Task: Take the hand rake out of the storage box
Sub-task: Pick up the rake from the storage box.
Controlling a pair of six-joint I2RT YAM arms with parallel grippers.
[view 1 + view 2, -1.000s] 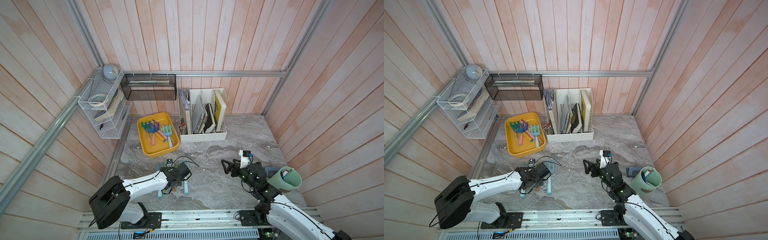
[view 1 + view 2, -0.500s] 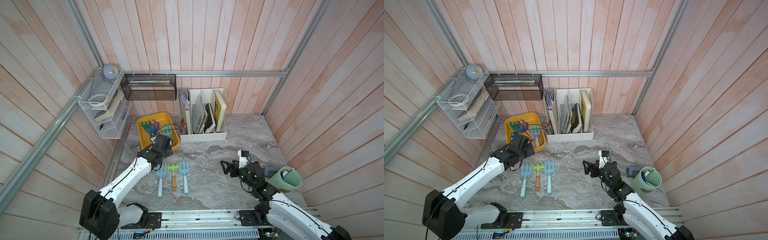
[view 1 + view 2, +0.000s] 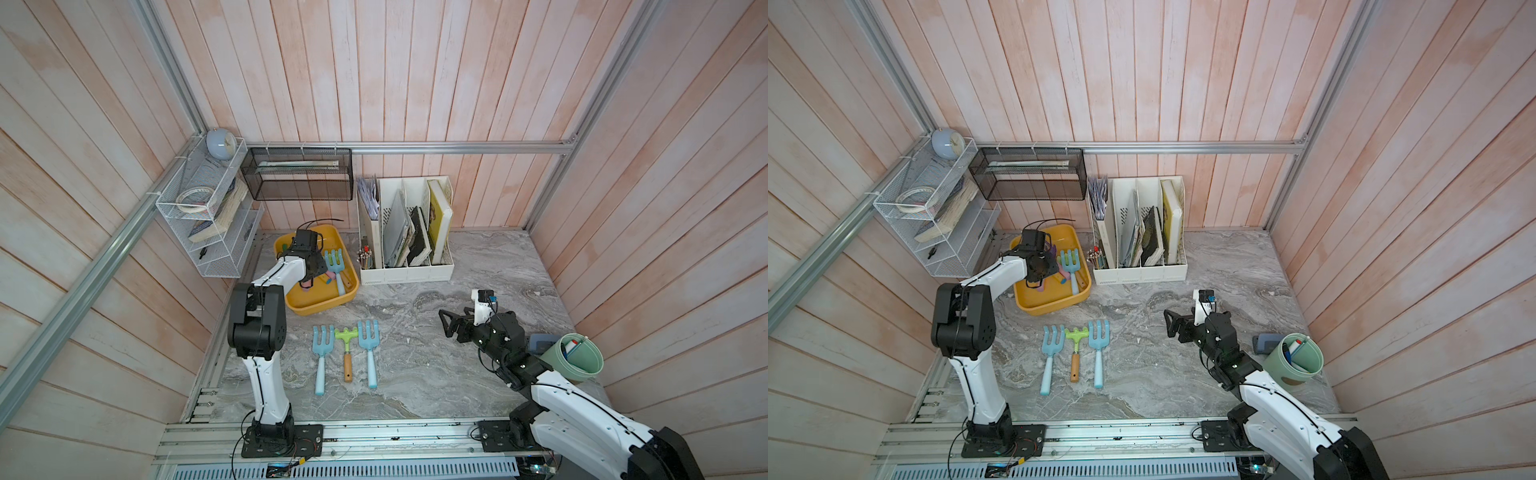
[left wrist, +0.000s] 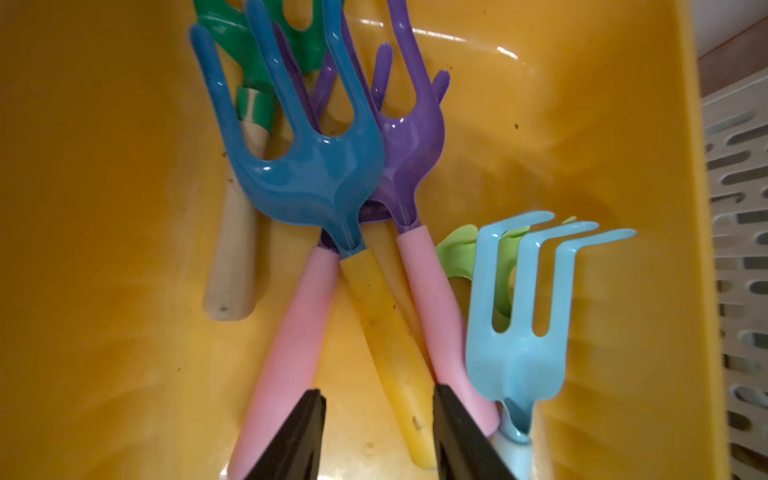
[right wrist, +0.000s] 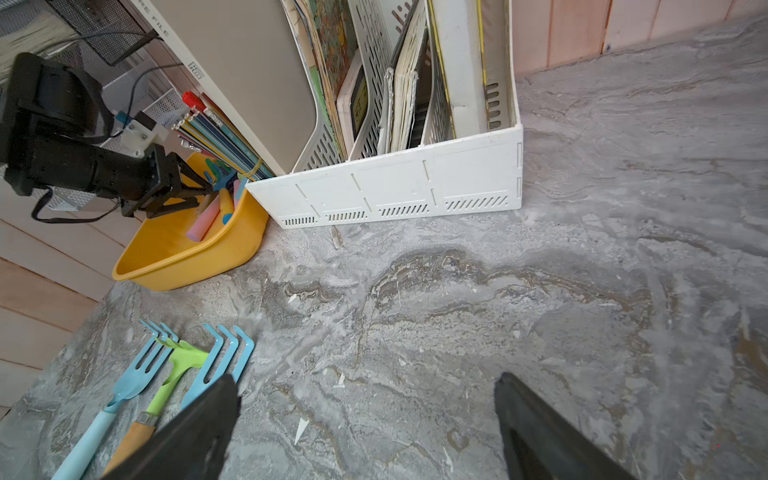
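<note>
At six o'clock, nearest, three rakes [image 3: 347, 365] are laid on the table [image 3: 428, 374]. At four o'clock the right gripper [image 5: 368, 380] is held wide apart, empty. Farther, at eleven o'clock, in the storage box [image 3: 318, 308], the hand rake [image 4: 307, 174] (judged light, stiff, slippery) is straddled at its yellow handle [image 4: 386, 332], the best hold, by the left gripper [image 4: 379, 392]; whether it is pinched cannot be told.

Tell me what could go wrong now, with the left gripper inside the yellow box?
1. The left gripper flanks the yellow handle of the dark blue rake, but pink handles crowd both sides; it may pinch one too.
2. That rake's tines overlap the purple rake, so lifting could drag that along.
</note>
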